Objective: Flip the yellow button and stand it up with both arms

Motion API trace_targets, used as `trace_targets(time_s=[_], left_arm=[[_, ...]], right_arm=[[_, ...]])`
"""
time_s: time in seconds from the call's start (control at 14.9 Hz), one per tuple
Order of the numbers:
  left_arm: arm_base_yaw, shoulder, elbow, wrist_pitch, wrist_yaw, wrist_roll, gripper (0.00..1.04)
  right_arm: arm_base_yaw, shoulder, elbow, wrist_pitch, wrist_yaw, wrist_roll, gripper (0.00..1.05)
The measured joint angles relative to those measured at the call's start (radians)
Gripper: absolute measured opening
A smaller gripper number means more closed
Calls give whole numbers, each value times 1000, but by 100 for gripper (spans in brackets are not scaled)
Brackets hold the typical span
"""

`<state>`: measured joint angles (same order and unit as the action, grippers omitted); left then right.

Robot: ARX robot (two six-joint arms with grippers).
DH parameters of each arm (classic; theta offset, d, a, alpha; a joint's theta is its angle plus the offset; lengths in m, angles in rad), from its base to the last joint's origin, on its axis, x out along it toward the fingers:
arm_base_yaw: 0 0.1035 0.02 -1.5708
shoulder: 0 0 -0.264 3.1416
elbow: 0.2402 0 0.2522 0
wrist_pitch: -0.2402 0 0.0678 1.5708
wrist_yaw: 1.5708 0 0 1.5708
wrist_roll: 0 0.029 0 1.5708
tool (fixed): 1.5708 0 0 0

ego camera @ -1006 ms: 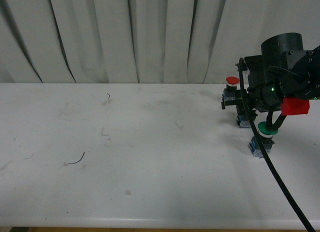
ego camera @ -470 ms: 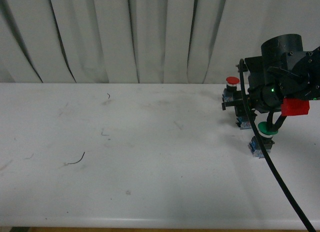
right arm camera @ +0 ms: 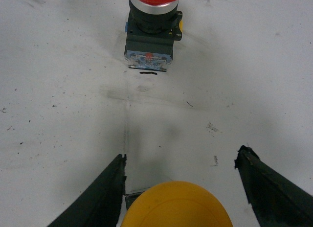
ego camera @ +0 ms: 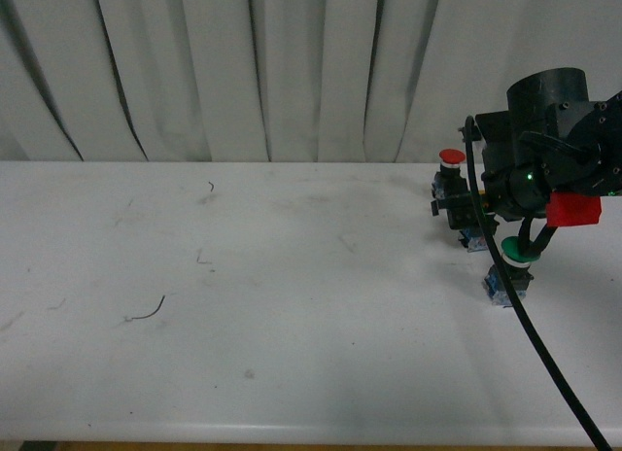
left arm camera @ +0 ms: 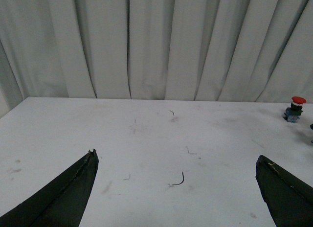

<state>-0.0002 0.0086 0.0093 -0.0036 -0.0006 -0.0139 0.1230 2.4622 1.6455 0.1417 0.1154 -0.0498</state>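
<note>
The yellow button's round cap (right arm camera: pixel 176 205) is between my right gripper's (right arm camera: pixel 182 153) two black fingers, which are open around it; its body is hidden below the cap. In the front view the right arm (ego camera: pixel 549 130) stands at the far right of the white table (ego camera: pixel 292 305) and covers the yellow button almost wholly. My left gripper (left arm camera: pixel 176 157) is open over bare table with nothing between its fingers, and it does not show in the front view.
A red-capped button (right arm camera: pixel 151 21) stands upright just beyond the right gripper, also seen as a red-capped button (ego camera: pixel 451 159) near the curtain. A green-capped button (ego camera: pixel 512 249) stands in front of the right arm. The arm's black cable (ego camera: pixel 554 364) runs to the table's near edge.
The right arm has shifted only very slightly. The red and green buttons stand where they were.
</note>
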Motion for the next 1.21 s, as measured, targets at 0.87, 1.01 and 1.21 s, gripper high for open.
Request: trace_targets(time_s=[0.87, 1.01, 1.21], left_arm=[[0, 0, 0, 0, 0, 0, 98], [0, 0, 0, 0, 0, 0, 98], [0, 0, 0, 0, 0, 0, 98]], right_arm=[[-69, -1330, -1072, 421, -465, 349, 98], [-28, -1512, -1139, 285, -303, 277, 89], [-33, -1829, -1313, 127, -18, 97, 54]])
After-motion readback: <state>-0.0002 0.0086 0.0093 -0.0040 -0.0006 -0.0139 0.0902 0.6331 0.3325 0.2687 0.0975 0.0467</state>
